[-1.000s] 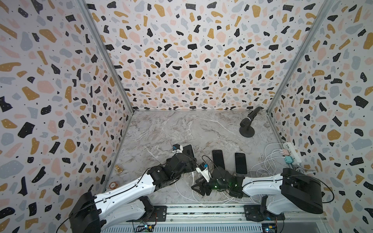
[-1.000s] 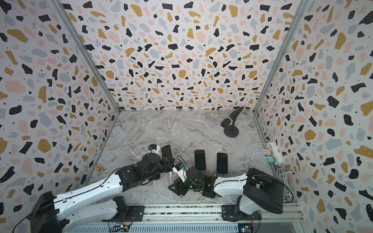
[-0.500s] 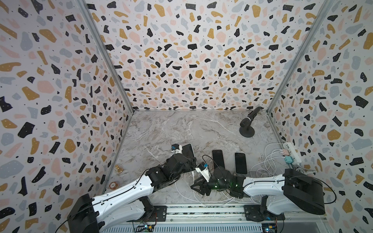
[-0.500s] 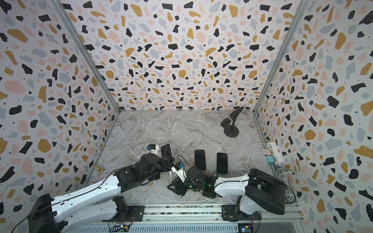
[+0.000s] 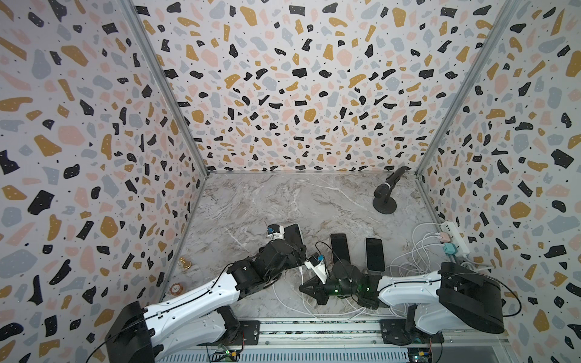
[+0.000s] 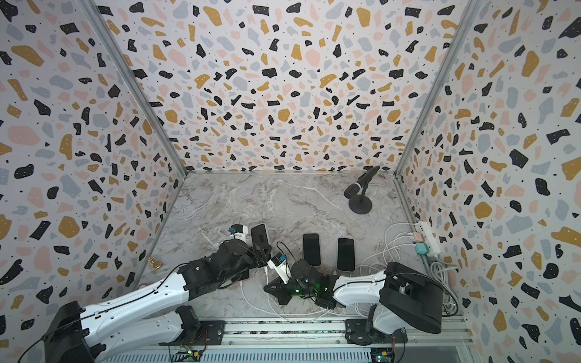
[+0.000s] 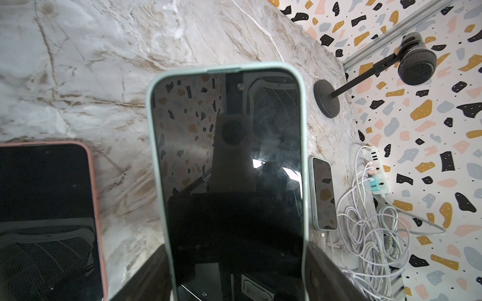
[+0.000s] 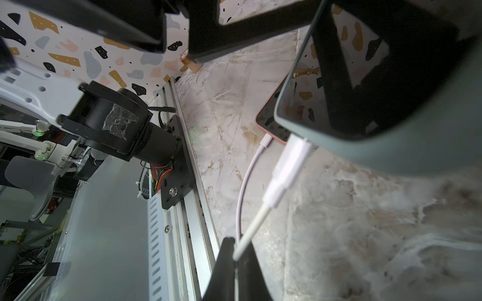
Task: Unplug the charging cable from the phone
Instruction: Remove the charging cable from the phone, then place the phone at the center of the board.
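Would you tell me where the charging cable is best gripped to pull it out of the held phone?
Grip the stiff white plug at the phone's bottom edge, coming in line with it from the cord side. It is thick and rigid and sits straight in the port; the thin cord that the right gripper pinches would likely just bend.

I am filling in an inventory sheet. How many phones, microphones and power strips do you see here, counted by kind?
Phones: 4 (lifted phone, pink phone, dark phone, pale phone)
Microphones: 1
Power strips: 1
Total: 6
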